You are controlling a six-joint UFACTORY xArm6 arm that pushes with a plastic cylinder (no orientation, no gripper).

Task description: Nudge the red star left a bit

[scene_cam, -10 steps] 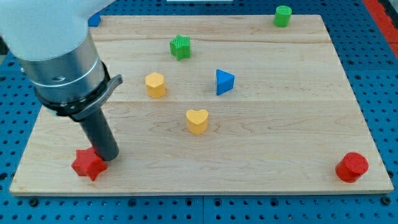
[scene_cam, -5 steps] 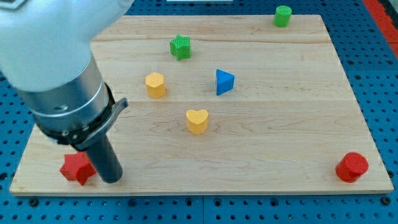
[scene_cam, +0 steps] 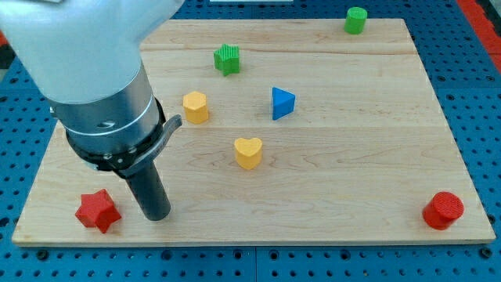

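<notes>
The red star (scene_cam: pixel 98 211) lies near the board's bottom left corner. My tip (scene_cam: pixel 157 215) is on the board just to the right of the star, with a clear gap between them. The dark rod rises from there into the large grey and white arm that fills the view's upper left.
A yellow heart (scene_cam: pixel 249 152) sits at the middle, a yellow block (scene_cam: pixel 196 106) up left of it, a blue triangle (scene_cam: pixel 282 103) to its upper right. A green star-like block (scene_cam: pixel 227 59) and a green cylinder (scene_cam: pixel 356 19) sit near the top. A red cylinder (scene_cam: pixel 443 210) sits bottom right.
The red star slid left toward the board's corner as my tip pushed it. My tip has since moved back to the right, away from the star.
</notes>
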